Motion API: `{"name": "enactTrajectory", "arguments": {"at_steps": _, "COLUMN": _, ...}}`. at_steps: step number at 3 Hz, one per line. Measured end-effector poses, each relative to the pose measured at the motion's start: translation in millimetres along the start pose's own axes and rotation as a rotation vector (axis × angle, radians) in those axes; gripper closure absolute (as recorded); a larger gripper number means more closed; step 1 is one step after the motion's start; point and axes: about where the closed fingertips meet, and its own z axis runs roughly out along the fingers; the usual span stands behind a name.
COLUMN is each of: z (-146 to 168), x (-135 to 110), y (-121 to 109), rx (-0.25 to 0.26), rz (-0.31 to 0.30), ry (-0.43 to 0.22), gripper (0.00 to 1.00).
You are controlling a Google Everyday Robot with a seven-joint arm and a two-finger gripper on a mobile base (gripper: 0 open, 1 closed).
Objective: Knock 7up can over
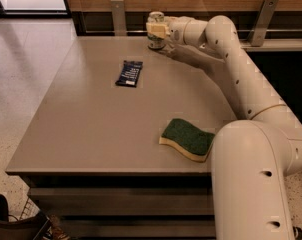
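The 7up can (154, 18) stands upright at the far edge of the grey table (91, 129), near the middle of the back. Its silver rim shows on top and its pale base below. My gripper (156, 30) is at the can, reaching in from the right along the back edge. Its yellowish tip covers the middle of the can. The white arm (236, 69) stretches from the lower right up to it.
A flat dark blue packet (129, 73) lies left of centre on the table. A green and yellow sponge (187, 139) lies near the front right. A wooden wall with metal brackets (118, 15) runs just behind the table. The floor lies to the left.
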Motion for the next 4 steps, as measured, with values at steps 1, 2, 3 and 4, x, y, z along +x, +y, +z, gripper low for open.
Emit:
{"name": "enactTrajectory", "arguments": {"at_steps": 1, "z": -2.3, "x": -3.3, "y": 0.0, "rx": 0.004, "rz": -0.009, "ry": 0.016, "gripper": 1.00}}
{"name": "enactTrajectory", "arguments": {"at_steps": 2, "z": -2.7, "x": -7.6, "y": 0.1, "rx": 0.004, "rz": -0.009, "ry": 0.017, "gripper": 1.00}}
{"name": "enactTrajectory", "arguments": {"at_steps": 3, "z": -2.9, "x": -9.2, "y": 0.2, "rx": 0.004, "rz": -0.009, "ry": 0.017, "gripper": 1.00}}
{"name": "enactTrajectory", "arguments": {"at_steps": 4, "z": -3.0, "x": -9.8, "y": 0.2, "rx": 0.004, "rz": -0.009, "ry": 0.017, "gripper": 1.00}}
